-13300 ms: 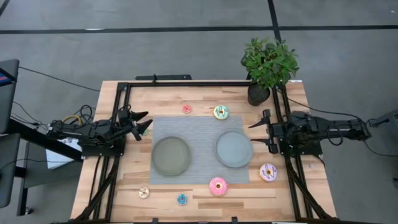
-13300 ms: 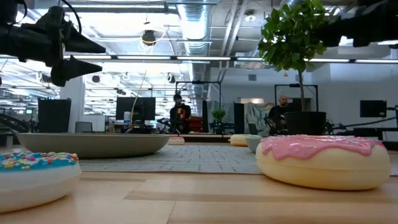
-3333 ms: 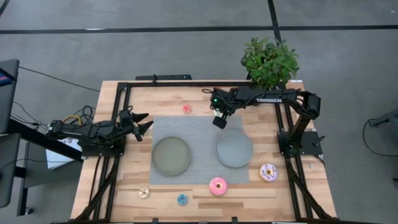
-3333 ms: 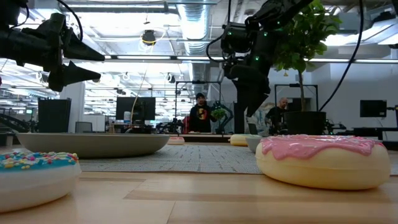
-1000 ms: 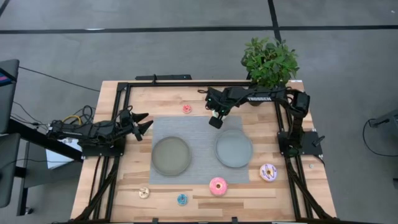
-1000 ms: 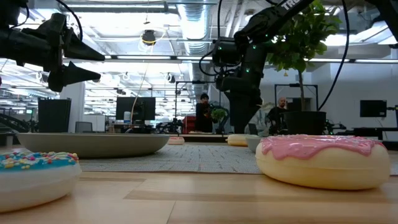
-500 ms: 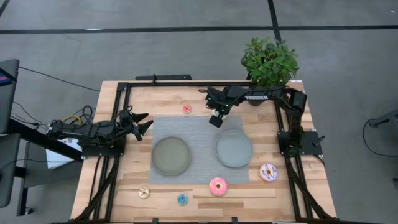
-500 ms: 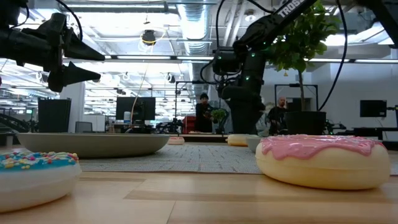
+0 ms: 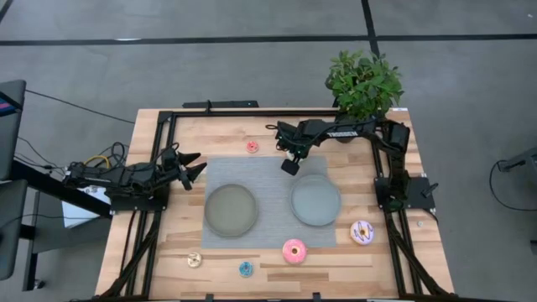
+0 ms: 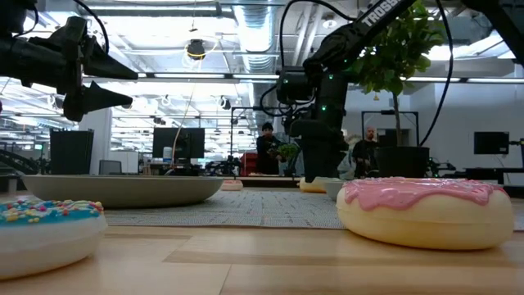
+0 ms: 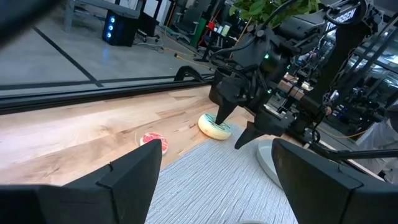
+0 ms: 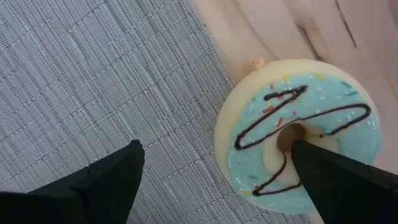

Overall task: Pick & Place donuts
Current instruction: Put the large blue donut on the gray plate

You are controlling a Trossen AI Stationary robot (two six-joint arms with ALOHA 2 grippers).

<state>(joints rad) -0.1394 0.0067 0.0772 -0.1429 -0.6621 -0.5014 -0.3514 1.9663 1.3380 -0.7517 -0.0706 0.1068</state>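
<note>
Donut with pale blue-green icing (image 12: 298, 143) lies at the far edge of the grey mat (image 9: 268, 197), partly on the bare wood, and we see the right gripper (image 9: 289, 161) down over it with its fingers spread wide: one fingertip (image 12: 339, 177) sits at the ring's hole, the other (image 12: 102, 177) rests out over the mat, so nothing is clamped. From the left wrist camera we make out the same donut (image 11: 215, 126) under that gripper, with the small red donut (image 9: 252, 147) close by on the wood. Two grey-green plates (image 9: 232, 210) sit side by side on the mat. Toward the near edge of the table (image 9: 159, 252) we find the pink donut (image 9: 294, 250), the white-and-purple one (image 9: 362, 232), the small blue one (image 9: 245, 268) and the small cream one (image 9: 194, 259). The left gripper (image 9: 195, 164) hangs at the mat's left side, fingers apart and holding nothing. A potted plant (image 9: 362, 84) stands at the far right corner
</note>
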